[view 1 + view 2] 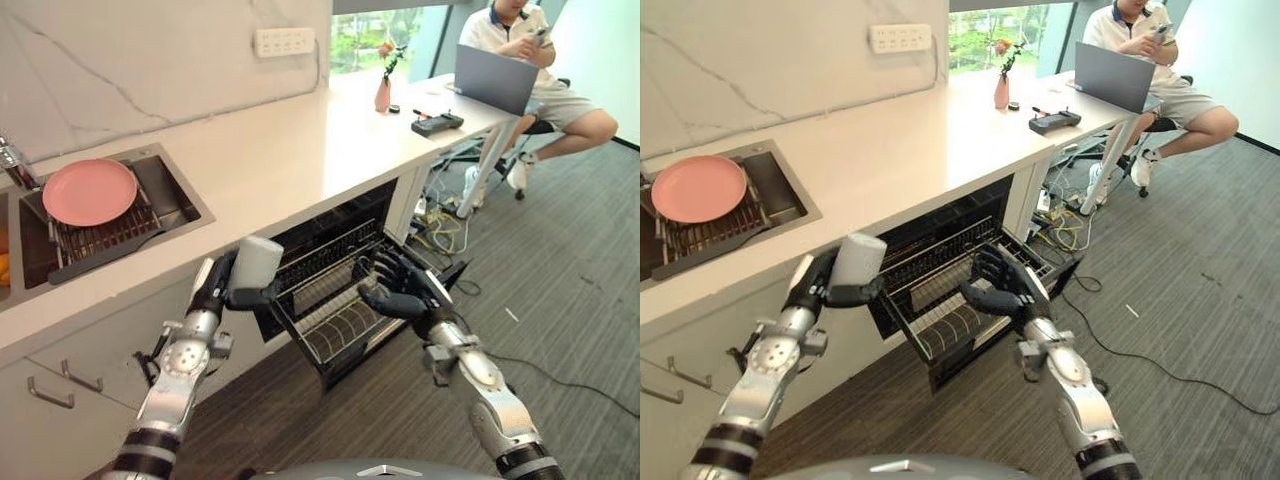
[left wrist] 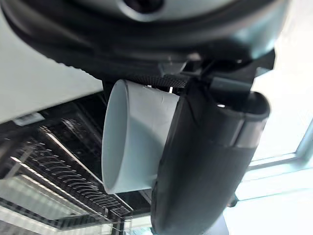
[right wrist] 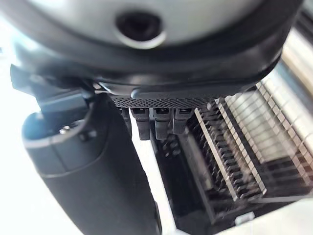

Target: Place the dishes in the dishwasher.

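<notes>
The left hand (image 1: pixel 222 287) is curled round a white cup (image 1: pixel 258 262), held in the air just beside the desk (image 1: pixel 300 150) edge, above the near corner of the pulled-out rack (image 1: pixel 335 300). The right hand (image 1: pixel 405 292) moves over the rack's right side with fingers loosely bent, gripping nothing. The cup could strike the rack rim or land tilted on the tines and tip; a pink plate (image 1: pixel 89 191) waits in the sink (image 1: pixel 185 200).

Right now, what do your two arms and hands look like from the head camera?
Both arms are silver-grey metal, jointed in segments, with round bolted housings near the wrists and dark bands lower down. The left hand and right hand are dark, nearly black, with segmented fingers. The wrist views show each thumb as a thick, smooth dark cylinder.
</notes>
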Tool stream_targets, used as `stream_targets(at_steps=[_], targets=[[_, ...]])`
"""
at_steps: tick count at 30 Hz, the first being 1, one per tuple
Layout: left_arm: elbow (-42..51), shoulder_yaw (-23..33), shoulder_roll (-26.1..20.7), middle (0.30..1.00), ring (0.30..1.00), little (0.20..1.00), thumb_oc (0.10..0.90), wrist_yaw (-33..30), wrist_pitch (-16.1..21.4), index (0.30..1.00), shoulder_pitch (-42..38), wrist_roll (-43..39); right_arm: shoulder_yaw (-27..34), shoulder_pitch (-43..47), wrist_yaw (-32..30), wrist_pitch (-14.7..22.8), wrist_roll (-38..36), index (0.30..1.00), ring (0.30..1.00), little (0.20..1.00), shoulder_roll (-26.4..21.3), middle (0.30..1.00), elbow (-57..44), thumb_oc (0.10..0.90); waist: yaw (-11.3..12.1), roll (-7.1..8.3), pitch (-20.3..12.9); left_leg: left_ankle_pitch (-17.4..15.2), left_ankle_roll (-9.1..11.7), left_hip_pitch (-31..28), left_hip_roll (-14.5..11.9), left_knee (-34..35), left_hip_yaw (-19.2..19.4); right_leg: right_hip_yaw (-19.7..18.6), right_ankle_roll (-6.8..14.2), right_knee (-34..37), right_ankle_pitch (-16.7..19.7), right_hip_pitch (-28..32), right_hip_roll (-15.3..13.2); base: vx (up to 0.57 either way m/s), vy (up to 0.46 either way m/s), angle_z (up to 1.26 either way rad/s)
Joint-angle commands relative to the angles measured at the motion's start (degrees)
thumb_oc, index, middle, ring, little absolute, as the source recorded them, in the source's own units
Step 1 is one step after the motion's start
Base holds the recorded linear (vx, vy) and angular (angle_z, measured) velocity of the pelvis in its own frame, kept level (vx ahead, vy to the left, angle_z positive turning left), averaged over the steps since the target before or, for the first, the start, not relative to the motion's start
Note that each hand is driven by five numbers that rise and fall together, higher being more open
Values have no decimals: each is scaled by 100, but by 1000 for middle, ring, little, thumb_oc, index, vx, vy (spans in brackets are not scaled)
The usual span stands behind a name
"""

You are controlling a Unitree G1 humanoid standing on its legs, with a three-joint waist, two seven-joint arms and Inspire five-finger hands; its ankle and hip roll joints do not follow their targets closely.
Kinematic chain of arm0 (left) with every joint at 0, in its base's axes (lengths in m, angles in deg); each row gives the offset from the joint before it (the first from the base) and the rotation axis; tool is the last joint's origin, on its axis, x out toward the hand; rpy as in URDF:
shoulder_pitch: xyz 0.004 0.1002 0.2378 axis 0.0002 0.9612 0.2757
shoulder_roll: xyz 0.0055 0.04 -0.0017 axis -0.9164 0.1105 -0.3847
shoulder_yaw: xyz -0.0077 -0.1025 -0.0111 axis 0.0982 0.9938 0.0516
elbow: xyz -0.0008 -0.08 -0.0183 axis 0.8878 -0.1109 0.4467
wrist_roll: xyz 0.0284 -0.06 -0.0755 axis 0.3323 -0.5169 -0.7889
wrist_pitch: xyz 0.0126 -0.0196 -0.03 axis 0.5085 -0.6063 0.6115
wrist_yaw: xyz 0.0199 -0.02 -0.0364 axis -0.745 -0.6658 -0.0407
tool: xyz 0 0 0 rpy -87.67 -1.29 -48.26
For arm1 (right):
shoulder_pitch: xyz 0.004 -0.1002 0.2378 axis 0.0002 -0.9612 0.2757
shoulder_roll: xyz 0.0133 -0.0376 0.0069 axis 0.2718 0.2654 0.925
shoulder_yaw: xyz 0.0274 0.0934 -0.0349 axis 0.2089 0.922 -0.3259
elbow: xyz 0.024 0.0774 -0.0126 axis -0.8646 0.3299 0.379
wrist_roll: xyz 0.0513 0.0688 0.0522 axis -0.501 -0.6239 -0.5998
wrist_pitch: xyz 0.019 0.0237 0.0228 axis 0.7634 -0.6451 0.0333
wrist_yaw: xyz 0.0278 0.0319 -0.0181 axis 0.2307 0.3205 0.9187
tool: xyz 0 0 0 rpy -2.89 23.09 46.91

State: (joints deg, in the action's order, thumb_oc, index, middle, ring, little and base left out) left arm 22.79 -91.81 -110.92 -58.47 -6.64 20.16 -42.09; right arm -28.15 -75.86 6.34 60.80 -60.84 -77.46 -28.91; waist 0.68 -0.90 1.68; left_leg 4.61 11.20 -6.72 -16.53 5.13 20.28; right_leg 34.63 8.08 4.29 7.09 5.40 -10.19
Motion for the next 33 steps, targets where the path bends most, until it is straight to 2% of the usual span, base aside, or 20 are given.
stream_targets(at_steps=[1, 4, 5, 6, 7, 8, 9, 11, 15, 18, 26, 28, 33], targets=[[-161, -430, -147, 300, 300, 300, 400, -668, 680, 300, -1696, 41, -122, 786, 65, 549, -957, 900, 900, 900, 257, 900, -638, 800, -110, 13, -65, -329, -35, 132, -66, -338, 148, -224, 379, -57, -447, -140, -355, -15, -7, -11], [-274, -582, -137, 300, 300, 300, 400, -810, 683, 300, -1942, 158, -248, 864, 30, 528, -1157, 900, 900, 900, 312, 900, -689, 800, -140, -16, -42, -323, -38, 139, -40, -333, 164, -244, 389, -52, -432, -169, -375, -9, 2, -14], [-406, -814, -107, 300, 300, 300, 400, -1133, 662, 300, -2329, 374, -489, 1009, -88, 566, -1444, 900, 900, 900, 397, 900, -836, 800, -227, -100, -21, -313, -33, 159, 1, -337, 214, -273, 404, -61, -406, -239, -424, -11, 11, -15], [-494, -897, -103, 300, 300, 300, 400, -1285, 679, 300, -2530, 446, -579, 1110, -178, 585, -1435, 900, 900, 900, 381, 900, -875, 800, -269, -141, -6, -312, -33, 165, 22, -340, 236, -302, 416, -68, -389, -280, -446, -24, 45, -14], [-704, -1094, -98, 300, 300, 300, 400, -1572, 695, 300, -2949, 653, -698, 1293, -316, 613, -1370, 900, 900, 900, 316, 900, -1039, 800, -383, -260, 21, -320, -43, 172, 65, -362, 303, -352, 441, -70, -348, -357, -492, -18, 35, -12], [-704, -1094, -98, 300, 300, 300, 400, -1572, 695, 300, -2949, 653, -698, 1293, -316, 613, -1370, 900, 900, 900, 316, 900, -1039, 800, -383, -260, 21, -320, -43, 172, 65, -362, 303, -352, 441, -70, -348, -357, -492, -1, 63, -23], [-811, -1201, -122, 300, 300, 300, 400, -1718, 716, 300, -3160, 824, -764, 1426, -372, 657, -1405, 900, 900, 900, 273, 900, -1163, 800, -466, -356, 44, -334, -54, 171, 102, -383, 385, -393, 466, -70, -304, -432, -542, 2, 56, -25], [-883, -1314, -112, 300, 300, 300, 400, -1907, 745, 300, -3335, 1020, -797, 1627, -542, 781, -1334, 900, 900, 900, 236, 900, -1234, 800, -561, -478, 120, -352, -57, 225, 157, -433, 475, -456, 496, -114, -254, -587, -636, -25, 73, -37], [-905, -1391, -67, 300, 300, 300, 400, -2049, 735, 300, -3448, 1123, -773, 1760, -787, 852, -1126, 900, 900, 900, 230, 900, -1230, 800, -628, -556, 181, -363, -60, 263, 183, -476, 537, -484, 512, -144, -233, -678, -688, -26, 41, -19], [-904, -1474, 30, 300, 300, 300, 400, -2241, 723, 300, -3458, 1292, -845, 1910, -1083, 919, -1264, 900, 900, 900, 423, 900, -1128, 800, -681, -627, 270, -366, -69, 341, 213, -529, 589, -489, 523, -172, -205, -782, -743, -33, 29, -15], [-848, -1623, 427, 300, 300, 300, 400, -2336, 688, 300, -3041, 1324, -732, 1878, -1452, 1141, -1542, 900, 900, 900, 800, 900, -1054, 800, -590, -502, 228, -383, -87, 318, 193, -537, 507, -327, 498, -177, -216, -596, -754, -1, 0, 5], [-878, -1727, 558, 300, 300, 300, 400, -2492, 574, 300, -2895, 1316, -696, 1852, -1842, 1359, -1826, 900, 900, 900, 1120, 900, -1029, 800, -522, -424, 184, -408, -111, 279, 189, -529, 440, -269, 489, -178, -218, -501, -737, 12, 5, 12], [-869, -1846, 593, 300, 300, 300, 400, -2605, 471, 300, -2774, 1427, -702, 1866, -2205, 1530, -2189, 900, 900, 900, 1453, 900, -1013, 800, -415, -324, 113, -428, -141, 230, 200, -481, 370, -195, 477, -191, -227, -415, -718, -3, 12, 15]])
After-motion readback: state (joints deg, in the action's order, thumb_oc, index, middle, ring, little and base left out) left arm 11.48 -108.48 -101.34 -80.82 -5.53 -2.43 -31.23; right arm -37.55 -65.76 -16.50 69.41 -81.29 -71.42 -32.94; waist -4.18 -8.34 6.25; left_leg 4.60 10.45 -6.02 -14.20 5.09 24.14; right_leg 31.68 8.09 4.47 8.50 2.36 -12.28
